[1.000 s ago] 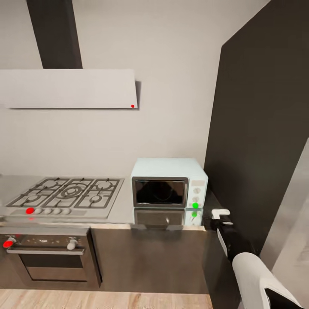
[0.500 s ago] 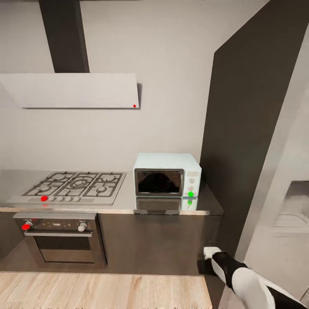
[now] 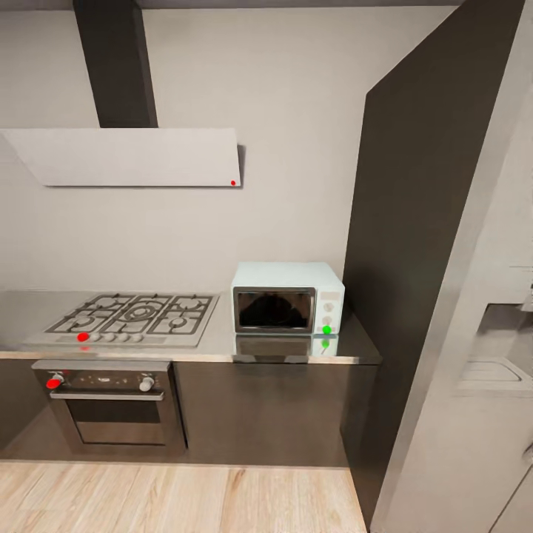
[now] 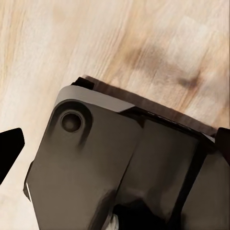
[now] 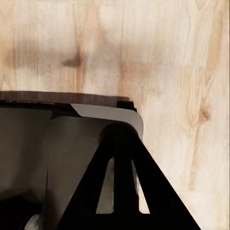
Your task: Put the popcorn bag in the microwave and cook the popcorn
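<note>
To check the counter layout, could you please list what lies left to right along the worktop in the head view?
Steel grated gas hob → bare pale grey countertop strip → boxy mint-blue microwave → tall dark cabinet panel.

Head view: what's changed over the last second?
The camera backed away from the counter: more wooden floor shows, and the right arm seen earlier has left the picture. The mint-blue boxy microwave stays shut on the grey countertop, beside the gas hob.

View: camera backed away and tilted, whole scene shifted | microwave (image 3: 287,297): renders smaller, further up the frame | wooden floor (image 3: 178,497): wide strip now at 6 o'clock | robot's white-and-black arm: gone from 5 o'clock corner | pale unit (image 3: 488,385): more exposed at 3 o'clock
</note>
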Motion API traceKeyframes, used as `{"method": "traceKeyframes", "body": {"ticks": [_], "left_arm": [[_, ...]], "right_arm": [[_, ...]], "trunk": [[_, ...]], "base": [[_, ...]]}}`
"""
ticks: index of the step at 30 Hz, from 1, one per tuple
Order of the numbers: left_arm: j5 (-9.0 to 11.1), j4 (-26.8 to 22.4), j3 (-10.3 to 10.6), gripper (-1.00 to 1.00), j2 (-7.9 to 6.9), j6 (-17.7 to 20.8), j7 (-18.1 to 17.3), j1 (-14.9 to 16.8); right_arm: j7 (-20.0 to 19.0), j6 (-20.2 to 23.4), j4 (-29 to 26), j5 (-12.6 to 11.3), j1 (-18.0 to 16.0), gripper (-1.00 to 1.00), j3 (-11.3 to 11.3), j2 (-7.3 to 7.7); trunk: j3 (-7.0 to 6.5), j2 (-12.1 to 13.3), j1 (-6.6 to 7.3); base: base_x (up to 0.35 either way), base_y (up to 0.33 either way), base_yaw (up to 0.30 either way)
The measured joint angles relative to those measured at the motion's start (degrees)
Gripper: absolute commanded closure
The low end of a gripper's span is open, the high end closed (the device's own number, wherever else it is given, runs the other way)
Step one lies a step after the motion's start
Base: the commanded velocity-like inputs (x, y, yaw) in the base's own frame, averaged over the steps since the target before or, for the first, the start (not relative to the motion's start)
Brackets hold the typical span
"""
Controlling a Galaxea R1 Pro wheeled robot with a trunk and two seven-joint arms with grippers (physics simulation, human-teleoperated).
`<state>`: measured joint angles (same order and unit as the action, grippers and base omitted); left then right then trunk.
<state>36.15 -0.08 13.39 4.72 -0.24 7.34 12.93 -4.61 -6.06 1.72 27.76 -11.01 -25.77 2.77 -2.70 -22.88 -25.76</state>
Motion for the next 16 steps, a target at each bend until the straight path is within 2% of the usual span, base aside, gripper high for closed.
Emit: {"method": "traceKeyframes", "body": {"ticks": [1,3,5,10,16], "left_arm": [[0.00,0.00,0.01,-1.00,-0.56,0.00,-0.10,0.00],[0.03,-0.11,-0.07,-1.00,-0.69,0.35,-0.18,0.15],[0.02,-0.13,-0.07,-1.00,-0.69,0.38,-0.19,0.28],[0.00,-0.15,-0.05,-1.00,-2.26,0.32,-0.19,0.42],[0.00,-0.14,0.02,-1.00,-2.36,0.32,-0.20,0.42]], "right_arm": [[0.39,-0.52,0.02,-0.01,0.25,1.00,-0.01,-0.02],[0.20,-0.44,-0.13,0.49,0.07,1.00,0.61,0.61],[0.19,-0.45,-0.13,0.50,0.09,1.00,0.82,0.62],[0.28,-0.34,-0.13,2.11,0.12,1.00,2.13,0.58],[0.26,-0.23,-0.13,4.04,0.08,1.00,2.32,1.20]], "trunk": [[0.00,0.00,0.00],[0.00,0.00,0.00],[0.00,0.00,0.00],[0.00,0.00,0.00],[0.00,0.00,0.00]], "base": [[0.000,0.000,0.000],[0.000,0.000,0.000],[0.000,0.000,0.000],[0.000,0.000,0.000],[0.000,0.000,0.045]]}}
